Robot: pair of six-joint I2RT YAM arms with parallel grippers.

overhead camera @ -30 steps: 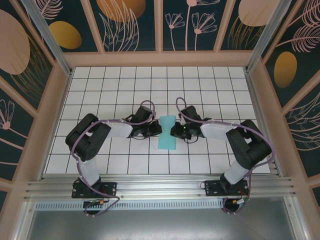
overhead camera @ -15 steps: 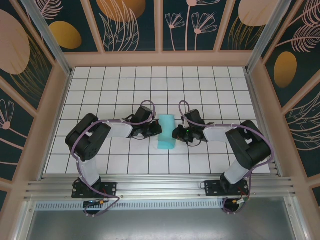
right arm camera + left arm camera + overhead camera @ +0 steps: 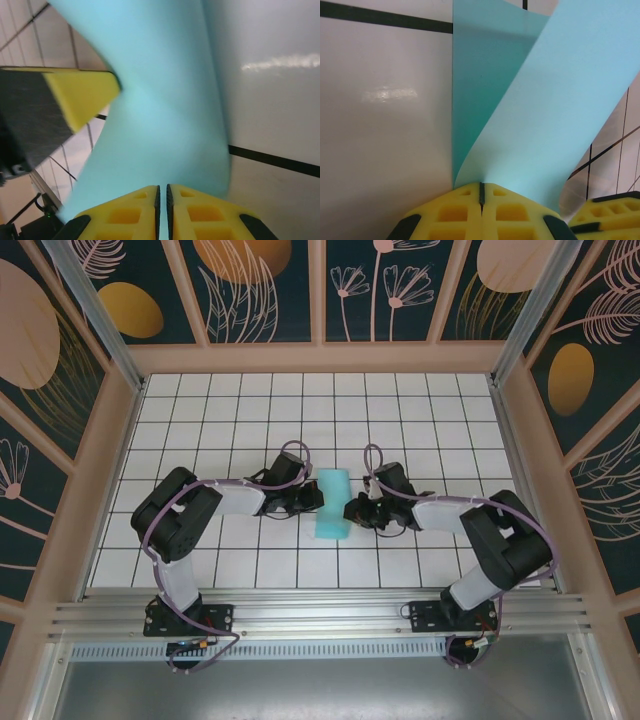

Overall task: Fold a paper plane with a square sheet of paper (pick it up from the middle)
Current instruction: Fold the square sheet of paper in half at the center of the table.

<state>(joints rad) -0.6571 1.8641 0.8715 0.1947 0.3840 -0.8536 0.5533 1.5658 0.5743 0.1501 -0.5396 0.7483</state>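
White tiled floor (image 3: 420, 410) — dark floral wall panels (image 3: 270, 290) behind it.

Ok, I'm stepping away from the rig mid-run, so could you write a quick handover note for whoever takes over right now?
Left end effector: shut on the left side of the square sheet of paper.
Right end effector: part open at the sheet's right side.
Paper: mid-way across the white tiled table, between the two arms, bent over on itself and looking narrow from above.
Done: sheet gripped from the left side and bent over; no sharp crease visible.
Left: press the centre crease, then all the nose and wing folds.
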